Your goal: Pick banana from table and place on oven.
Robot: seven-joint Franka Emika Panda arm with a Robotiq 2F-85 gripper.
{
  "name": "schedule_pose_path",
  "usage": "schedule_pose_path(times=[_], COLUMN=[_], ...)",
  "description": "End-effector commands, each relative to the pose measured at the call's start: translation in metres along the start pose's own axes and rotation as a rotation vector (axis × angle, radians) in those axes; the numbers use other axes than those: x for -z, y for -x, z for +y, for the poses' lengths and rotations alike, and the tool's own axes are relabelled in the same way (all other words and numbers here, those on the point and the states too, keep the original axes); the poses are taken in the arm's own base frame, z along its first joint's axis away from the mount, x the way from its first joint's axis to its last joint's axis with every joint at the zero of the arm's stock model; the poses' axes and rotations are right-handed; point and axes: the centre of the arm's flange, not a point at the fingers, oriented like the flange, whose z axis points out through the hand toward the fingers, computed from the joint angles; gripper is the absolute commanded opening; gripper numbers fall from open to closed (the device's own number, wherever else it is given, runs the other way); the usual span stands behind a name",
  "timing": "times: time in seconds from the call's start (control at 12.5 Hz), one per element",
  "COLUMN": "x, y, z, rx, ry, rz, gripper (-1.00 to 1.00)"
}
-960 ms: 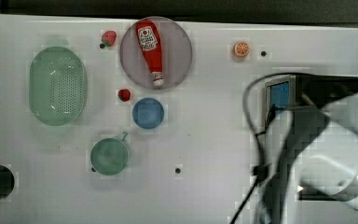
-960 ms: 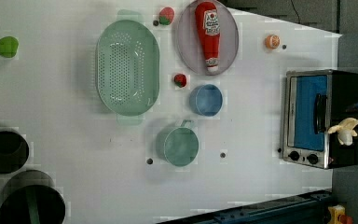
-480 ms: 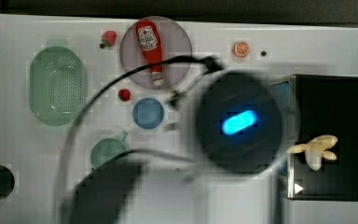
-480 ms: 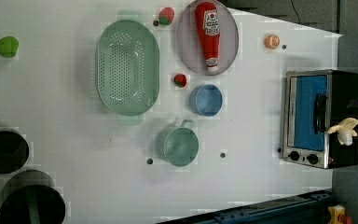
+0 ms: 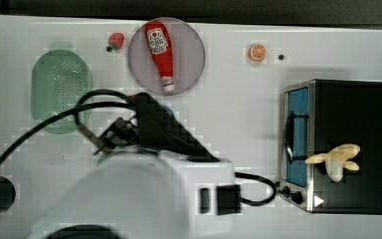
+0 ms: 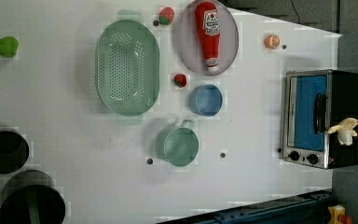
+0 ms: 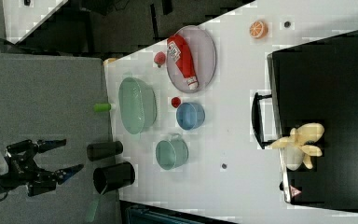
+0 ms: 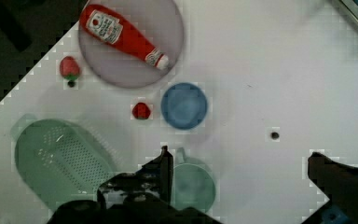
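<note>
One pale cream-yellow toy banana [image 5: 335, 159] lies on the black top of the boxy silver-fronted toaster oven [image 5: 350, 117] on the white table [image 5: 238, 119]; the tool [image 8: 242, 179] hangs spread wide, empty.

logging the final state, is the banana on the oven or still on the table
On the oven. The banana lies on the oven's black top near its front edge; the open gripper is far from it.

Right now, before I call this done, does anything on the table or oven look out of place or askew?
Mostly tidy. The banana sits on the oven at the top's front edge, above the door handle, so it could slip off. The ketchup bottle lies on its side on the plate, which looks deliberate. Nothing is spilled.
</note>
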Motion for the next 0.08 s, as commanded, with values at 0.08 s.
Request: schedule_pose_path(times=[0.08], x=[-0.042], y=[-0.0632], z=[0.0409], rx=[-0.196], ry=[0.088], rz=[-0.051], gripper=[1.0])
